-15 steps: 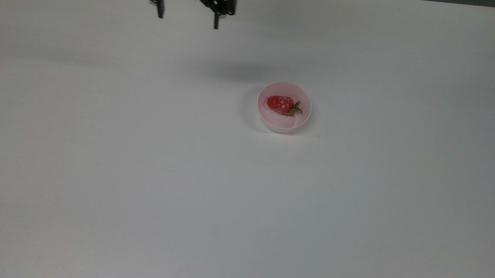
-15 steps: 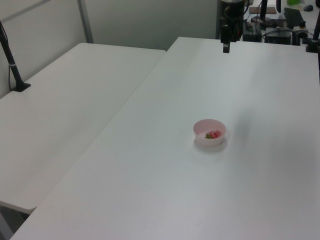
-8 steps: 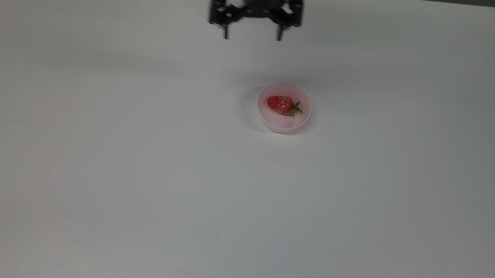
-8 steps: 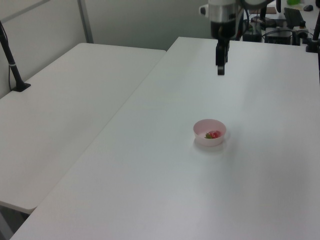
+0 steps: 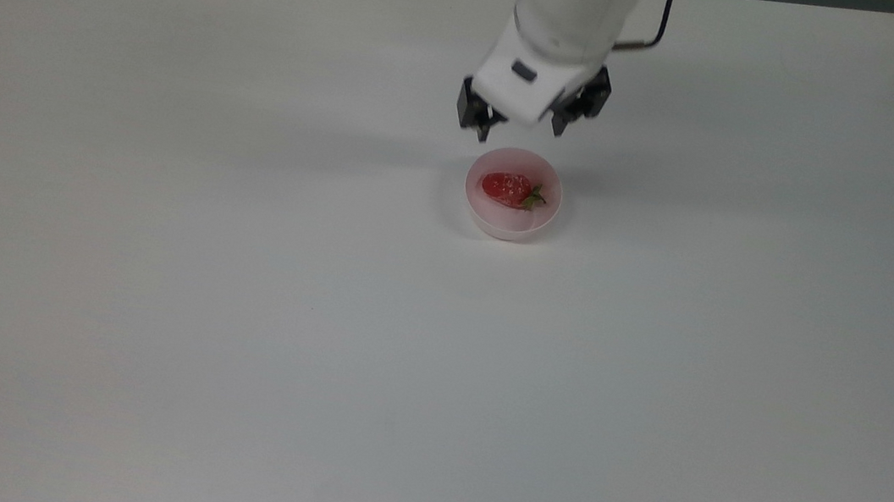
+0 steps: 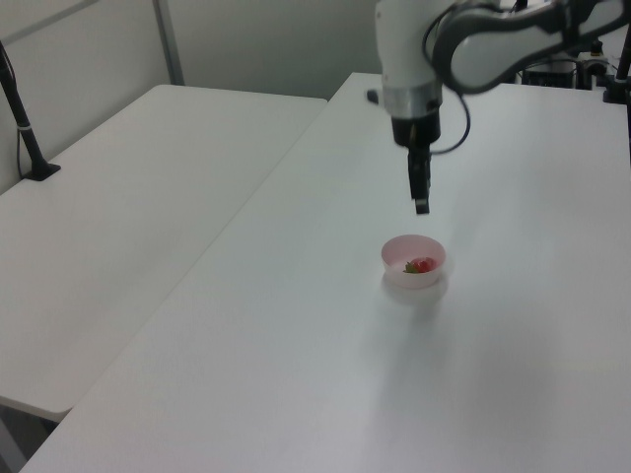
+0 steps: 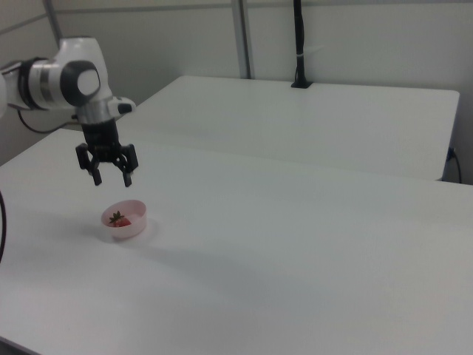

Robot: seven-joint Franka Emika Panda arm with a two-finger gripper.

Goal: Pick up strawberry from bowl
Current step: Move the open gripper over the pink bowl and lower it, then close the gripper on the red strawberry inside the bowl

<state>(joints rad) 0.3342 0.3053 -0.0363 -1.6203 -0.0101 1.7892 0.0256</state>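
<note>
since a second ago, shifted from the top-left edge of the top view toward frame centre-top and dropped lower; gripper [image 5: 519, 134] now still moving, well above the far rim of the bowl [image 5: 508, 226], fingers spread wide and holding nothing. bowl and strawberry [image 5: 508, 189] unchanged, same spot.

in the top view: strawberry lying on its side inside the bowl, upper half of the bowl, green cap pointing to the top view's right. bowl a little above and right of frame centre on the white table [image 5: 236, 302].

in the left view: gripper [image 6: 421, 205] hanging above the bowl [image 6: 414, 266], clearly apart, not yet inside. strawberry [image 6: 422, 264] a small red speck in the bowl.

in the right view: gripper [image 7: 109, 171] at left of frame, open, above the bowl [image 7: 126, 222]; strawberry [image 7: 120, 220] visible inside.

likely step: final line-up and descent.

risks, as a guess: not yet centred over the fruit, so a straight drop could put a fingertip on the rim and tip or shove the light bowl. glossy rounded berry could squirt out sideways if pinched off-centre. closing too low could scrape the bowl floor or lift the bowl along.
</note>
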